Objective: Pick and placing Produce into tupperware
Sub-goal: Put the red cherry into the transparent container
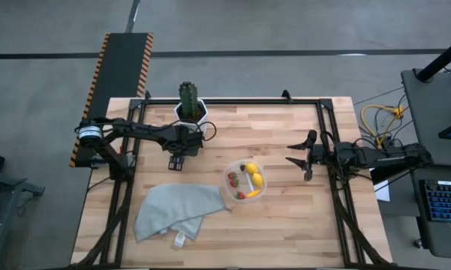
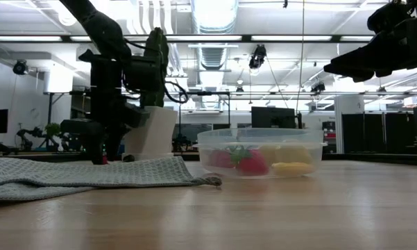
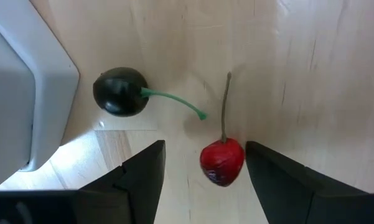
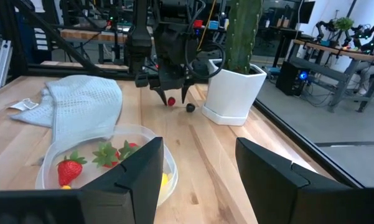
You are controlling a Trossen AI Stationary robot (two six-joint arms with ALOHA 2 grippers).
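Note:
A red cherry (image 3: 223,163) lies on the wooden table between the fingers of my left gripper (image 3: 203,149), which is open and points down just above it, touching nothing. A dark cherry (image 3: 119,92) with a green stem lies beside it, near the white pot (image 3: 18,93). The clear tupperware (image 1: 245,180) stands at the table's middle and holds lemons (image 1: 254,178) and strawberries (image 4: 68,169). My right gripper (image 1: 294,153) is open and empty, raised to the right of the tub. In the right wrist view, my left gripper (image 4: 171,93) stands over both cherries.
A green cactus in a white hexagonal pot (image 1: 189,107) stands at the far edge, just beyond my left gripper. A grey cloth (image 1: 176,211) lies crumpled at the near left, beside the tub. Bare wood shows right of the tub (image 1: 300,210).

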